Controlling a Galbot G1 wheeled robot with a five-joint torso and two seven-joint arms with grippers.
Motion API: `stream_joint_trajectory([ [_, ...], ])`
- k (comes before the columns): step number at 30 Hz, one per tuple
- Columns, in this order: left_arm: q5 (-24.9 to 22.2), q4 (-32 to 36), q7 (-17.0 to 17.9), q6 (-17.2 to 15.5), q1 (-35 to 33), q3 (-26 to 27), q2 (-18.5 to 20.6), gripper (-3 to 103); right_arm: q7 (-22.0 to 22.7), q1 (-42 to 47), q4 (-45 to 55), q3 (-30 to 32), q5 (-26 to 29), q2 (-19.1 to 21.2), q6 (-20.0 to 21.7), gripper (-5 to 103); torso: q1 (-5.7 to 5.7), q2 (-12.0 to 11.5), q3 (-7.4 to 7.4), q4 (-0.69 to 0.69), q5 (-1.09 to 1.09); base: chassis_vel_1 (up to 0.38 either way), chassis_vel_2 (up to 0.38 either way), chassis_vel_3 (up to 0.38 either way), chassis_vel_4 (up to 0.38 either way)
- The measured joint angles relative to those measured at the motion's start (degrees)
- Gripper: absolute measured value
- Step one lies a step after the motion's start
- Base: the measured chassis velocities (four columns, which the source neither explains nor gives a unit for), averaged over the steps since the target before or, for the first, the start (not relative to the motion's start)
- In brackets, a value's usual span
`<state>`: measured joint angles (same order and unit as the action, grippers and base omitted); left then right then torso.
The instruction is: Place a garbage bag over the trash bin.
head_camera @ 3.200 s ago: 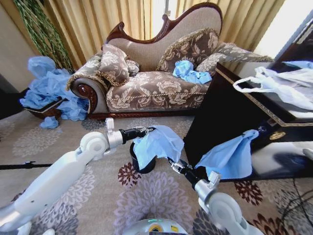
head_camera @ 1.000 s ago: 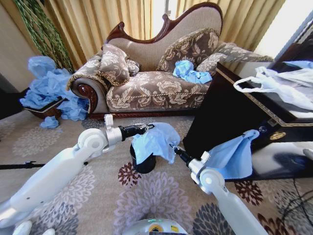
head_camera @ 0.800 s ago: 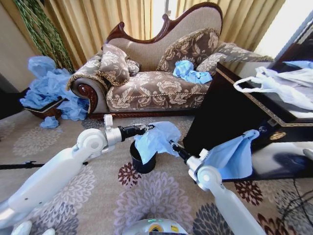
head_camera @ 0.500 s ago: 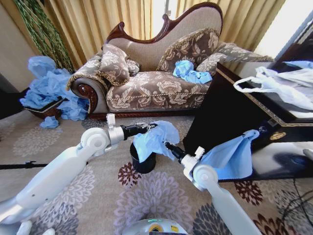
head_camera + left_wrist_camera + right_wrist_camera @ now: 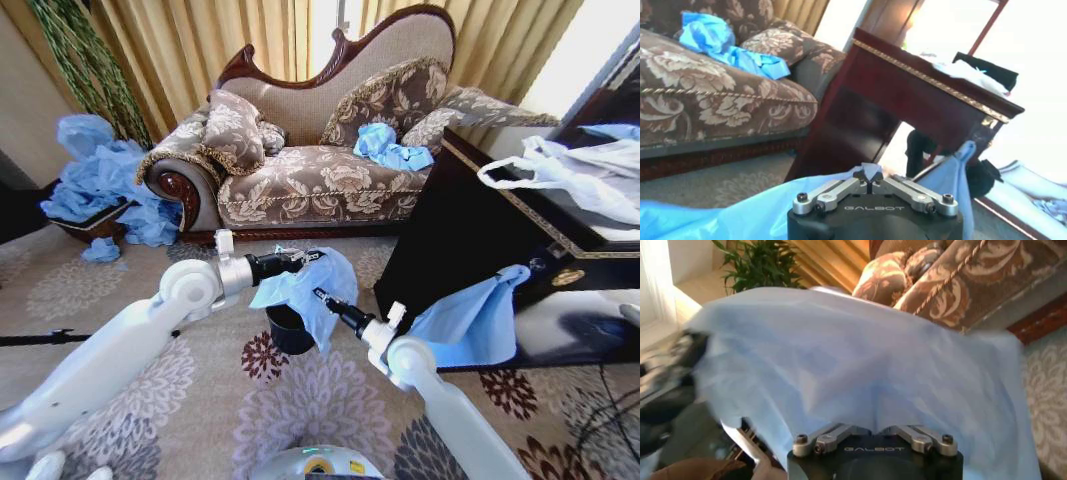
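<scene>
Because the film has to be spread wider than the rim before it can come down, the head view shows the garbage bag (image 5: 312, 290) held up between both arms directly over the trash bin (image 5: 290, 330), which stands on the patterned carpet (image 5: 200, 420) in front of the sofa (image 5: 320, 150). Draped film hides most of the bin's mouth, so the bag looks not yet seated, as I judge it. At the bag's far upper edge the left gripper (image 5: 308, 257) pinches the film; the right gripper (image 5: 320, 296) grips it lower, on the near side.

Seen from the left wrist, the left gripper (image 5: 871, 181) has its fingers pressed together on a small peak of blue film.

From the right wrist, the right gripper (image 5: 873, 430) is likewise closed, with the bag (image 5: 860, 365) billowing just ahead of it.
</scene>
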<state>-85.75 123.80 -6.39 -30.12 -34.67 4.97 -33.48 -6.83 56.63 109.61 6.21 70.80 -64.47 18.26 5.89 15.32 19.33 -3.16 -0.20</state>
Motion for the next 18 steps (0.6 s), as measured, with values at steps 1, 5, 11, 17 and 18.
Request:
stream_joint_trajectory([
  [1,0.0,0.0,0.0,0.0,0.0,0.0,0.0,0,0.0,0.0,0.0,0.0,0.0,0.0,0.0,0,0.0,0.0,0.0,0.0,0.0,0.0,0.0,0.0,0.0],
  [5,-1.05,1.81,-0.41,-0.05,-0.29,0.59,1.89,0,-2.79,-1.15,-2.62,0.56,-0.07,-0.73,-1.44,0,0.0,0.0,0.0,-0.01,0.0,0.0,0.0,0.0,0.0],
  [11,-1.33,2.19,-2.23,-0.16,-0.44,0.46,3.55,0,-3.91,-2.86,-3.78,0.49,2.9,-0.32,-1.59,0,0.0,0.0,0.0,0.0,0.0,0.0,0.0,0.0,0.0],
  [17,-0.75,-0.52,-2.68,-0.18,0.31,-1.08,1.95,0,-3.64,-1.21,0.45,-2.95,4.39,0.29,-0.47,0,0.0,0.0,0.0,0.0,-0.02,0.0,0.0,0.0,0.0],
  [18,-0.4,-1.5,-2.91,-0.17,0.76,-1.46,1.42,0,-3.65,-0.23,1.79,-3.9,4.36,0.69,-0.21,0,0.0,0.0,0.0,-0.01,-0.01,0.0,0.0,0.0,0.0],
])
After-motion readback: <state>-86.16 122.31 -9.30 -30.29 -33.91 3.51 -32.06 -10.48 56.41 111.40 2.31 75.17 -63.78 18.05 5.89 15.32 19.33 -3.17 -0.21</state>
